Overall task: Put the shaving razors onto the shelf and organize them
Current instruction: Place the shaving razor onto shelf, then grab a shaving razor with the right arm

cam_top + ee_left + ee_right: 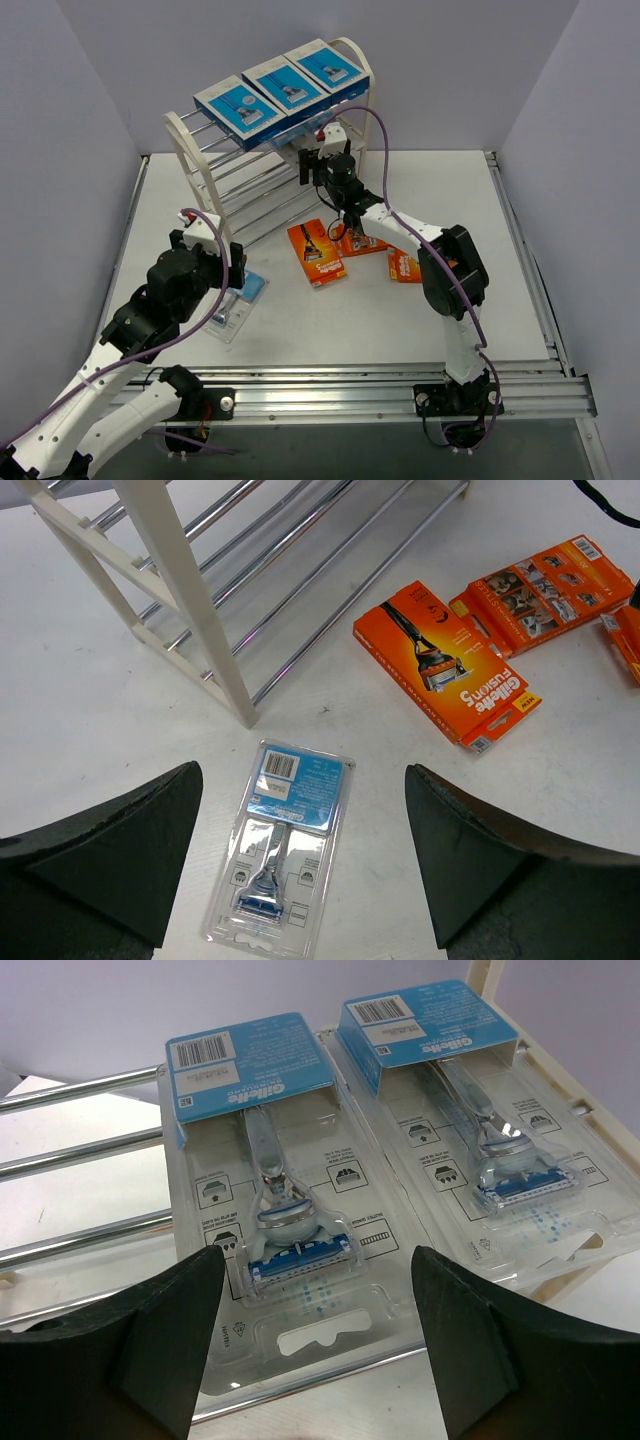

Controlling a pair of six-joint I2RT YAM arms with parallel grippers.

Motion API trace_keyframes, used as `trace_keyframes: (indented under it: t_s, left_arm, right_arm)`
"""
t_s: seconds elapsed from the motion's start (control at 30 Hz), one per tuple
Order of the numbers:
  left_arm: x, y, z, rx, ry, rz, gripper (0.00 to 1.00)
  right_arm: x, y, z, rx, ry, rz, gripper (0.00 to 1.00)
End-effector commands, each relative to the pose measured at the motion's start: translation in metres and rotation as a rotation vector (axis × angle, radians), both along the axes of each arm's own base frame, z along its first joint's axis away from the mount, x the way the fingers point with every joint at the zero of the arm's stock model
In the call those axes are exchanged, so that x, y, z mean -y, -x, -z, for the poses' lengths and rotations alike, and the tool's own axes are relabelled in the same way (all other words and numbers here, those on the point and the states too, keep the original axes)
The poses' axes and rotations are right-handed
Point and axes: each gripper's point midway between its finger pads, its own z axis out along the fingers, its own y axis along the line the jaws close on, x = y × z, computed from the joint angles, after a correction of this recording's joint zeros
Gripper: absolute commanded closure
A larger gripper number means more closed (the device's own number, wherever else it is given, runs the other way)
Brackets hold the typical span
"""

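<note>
The right claw [318,1260] stands released astride a blister pack [280,1210] lying on the shelf [80,1083] rods, just beside a second blister pack [480,1110]. It should back straight out without snagging the plastic rim. The left claw [300,775], spread wide, hovers over the third blister pack [285,850] on the counter [100,730].

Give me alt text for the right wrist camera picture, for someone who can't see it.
Two clear blister packs of razors lie side by side on the shelf's chrome rods: the left pack and the right pack, each with a blue card. The right hand is open, its dark fingers framing the left pack.
</note>
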Motion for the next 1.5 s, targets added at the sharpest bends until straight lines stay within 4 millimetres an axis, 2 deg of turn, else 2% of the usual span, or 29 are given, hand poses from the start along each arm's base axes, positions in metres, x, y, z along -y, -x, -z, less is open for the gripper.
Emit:
trace_keyframes:
  t_s: [0.0,0.17,0.6,0.97,1.07,1.1,1.17,1.2,1.27,1.3,1.33,1.37,1.4,1.43,1.47]
  left_arm:
    - [0.0,-0.001,-0.009,0.021,0.009,0.003,0.09]
    - [-0.003,-0.002,-0.009,0.023,0.004,-0.011,0.09]
    - [-0.004,-0.002,-0.008,0.022,0.0,-0.018,0.09]
    - [-0.006,-0.002,-0.01,0.027,0.0,-0.027,0.09]
    - [-0.007,-0.003,-0.009,0.024,-0.003,-0.033,0.09]
    - [-0.007,-0.003,-0.009,0.024,-0.004,-0.033,0.09]
    - [-0.009,-0.003,-0.007,0.022,-0.009,-0.043,0.09]
    - [-0.009,-0.003,-0.008,0.024,-0.008,-0.043,0.09]
    - [-0.01,-0.004,-0.008,0.026,-0.012,-0.05,0.09]
    - [-0.011,-0.004,-0.007,0.025,-0.014,-0.054,0.09]
    - [-0.011,-0.004,-0.008,0.027,-0.013,-0.056,0.09]
    - [-0.012,-0.004,-0.008,0.026,-0.015,-0.059,0.09]
    - [-0.013,-0.004,-0.009,0.03,-0.013,-0.063,0.09]
    - [-0.014,-0.004,-0.008,0.031,-0.014,-0.066,0.09]
    - [-0.014,-0.003,-0.009,0.034,-0.013,-0.068,0.09]
  right_arm:
    - [0.009,0.0,-0.002,-0.015,-0.009,0.018,0.29]
    - [0.009,0.0,-0.01,-0.007,-0.019,0.014,0.26]
    - [0.011,0.0,-0.047,0.039,-0.045,0.019,0.18]
    - [0.019,0.015,-0.082,0.078,-0.087,0.021,0.16]
    - [0.02,0.021,-0.087,0.083,-0.094,0.016,0.16]
    - [0.021,0.025,-0.095,0.093,-0.105,0.013,0.16]
    - [0.022,0.03,-0.093,0.087,-0.104,0.008,0.16]
    - [0.023,0.035,-0.1,0.096,-0.11,0.005,0.16]
    - [0.026,0.042,-0.093,0.08,-0.106,0.004,0.16]
    - [0.028,0.05,-0.103,0.092,-0.121,-0.001,0.16]
    - [0.03,0.055,-0.102,0.088,-0.122,-0.001,0.16]
    - [0.033,0.062,-0.089,0.064,-0.11,0.0,0.16]
    - [0.036,0.072,-0.1,0.084,-0.127,-0.005,0.16]
    - [0.034,0.08,-0.097,0.08,-0.13,-0.013,0.16]
    - [0.037,0.09,-0.08,0.054,-0.118,-0.013,0.16]
